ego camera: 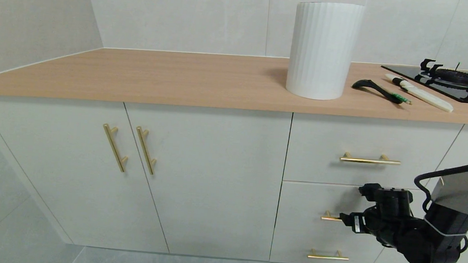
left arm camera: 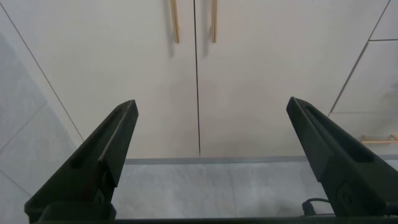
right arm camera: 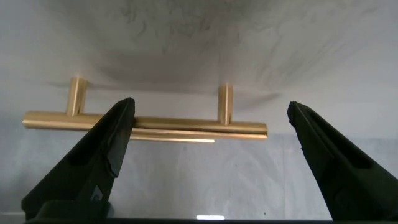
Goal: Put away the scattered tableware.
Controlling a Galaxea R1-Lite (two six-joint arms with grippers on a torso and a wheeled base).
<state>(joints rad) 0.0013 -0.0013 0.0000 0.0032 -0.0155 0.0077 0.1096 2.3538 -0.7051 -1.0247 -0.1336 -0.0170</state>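
Wooden countertop (ego camera: 158,79) carries the black-handled utensil (ego camera: 377,89) and long cream-white utensil (ego camera: 422,95) (both untouched). I see my right gripper (right arm camera: 210,107) spread wide before the brass drawer handle (right arm camera: 186,127); my left gripper (left arm camera: 211,106) gapes too.

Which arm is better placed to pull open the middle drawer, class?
Right: the right gripper, open, faces the middle drawer handle closely; the left gripper faces the cabinet doors instead.

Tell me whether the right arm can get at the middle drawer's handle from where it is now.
Probably yes. The right gripper sits directly in front of the brass handle with its jaws open wide, and nothing lies between them.
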